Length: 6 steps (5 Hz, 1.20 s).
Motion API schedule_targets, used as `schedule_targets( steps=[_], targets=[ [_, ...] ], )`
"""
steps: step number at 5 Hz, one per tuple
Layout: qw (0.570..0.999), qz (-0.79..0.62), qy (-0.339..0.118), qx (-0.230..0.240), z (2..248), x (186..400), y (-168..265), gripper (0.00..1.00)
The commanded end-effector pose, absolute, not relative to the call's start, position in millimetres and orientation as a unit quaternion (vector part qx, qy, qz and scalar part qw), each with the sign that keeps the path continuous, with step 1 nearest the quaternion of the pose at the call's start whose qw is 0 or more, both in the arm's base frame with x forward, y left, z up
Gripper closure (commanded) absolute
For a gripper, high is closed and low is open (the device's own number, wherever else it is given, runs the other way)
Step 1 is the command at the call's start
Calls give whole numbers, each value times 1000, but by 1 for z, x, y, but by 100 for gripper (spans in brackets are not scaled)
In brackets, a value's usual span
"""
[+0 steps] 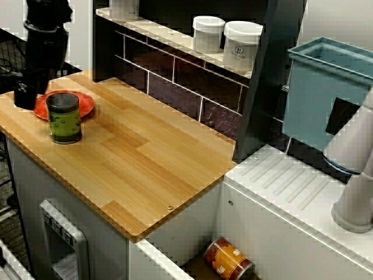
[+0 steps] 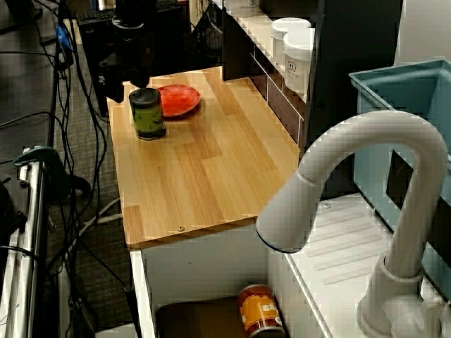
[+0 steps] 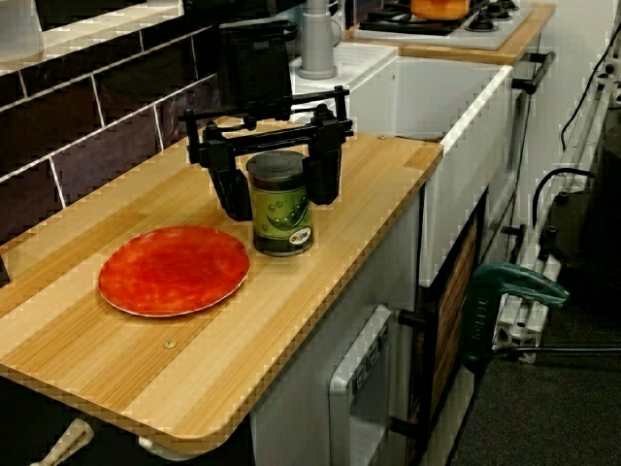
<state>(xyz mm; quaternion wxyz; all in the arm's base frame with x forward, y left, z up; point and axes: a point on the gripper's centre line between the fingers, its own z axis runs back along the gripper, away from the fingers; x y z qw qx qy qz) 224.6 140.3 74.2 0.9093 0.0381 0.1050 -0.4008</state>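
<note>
My end effector [image 3: 280, 201] is open, its two black fingers [image 3: 234, 199] spread wide. In the view from the counter's end they stand on either side of the green can [image 3: 281, 218]; I cannot tell whether they touch it. The can stands upright on the counter [image 3: 330, 291], toward the end far from the sink, just beside the red plate [image 3: 175, 270].

Two white jars [image 1: 208, 34] on shelf [image 1: 169, 36] above dark tile backsplash [image 1: 175, 87]. Orange can [image 1: 228, 261] lying in sink [image 1: 186, 227]. White faucet [image 2: 366, 148] near blue bin [image 1: 317, 99]. Green clamp [image 3: 505, 291] beside counter.
</note>
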Motion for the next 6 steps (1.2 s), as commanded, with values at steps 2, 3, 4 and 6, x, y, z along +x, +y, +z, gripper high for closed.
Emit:
schedule_targets(
  steps=[2, 3, 4, 6],
  targets=[
    [910, -409, 58, 39, 67, 260, 99, 0],
    [909, -414, 51, 15, 73, 269, 86, 0],
    [907, -418, 40, -12, 83, 275, 70, 0],
    [891, -453, 27, -20, 96, 276, 37, 0]
  ],
)
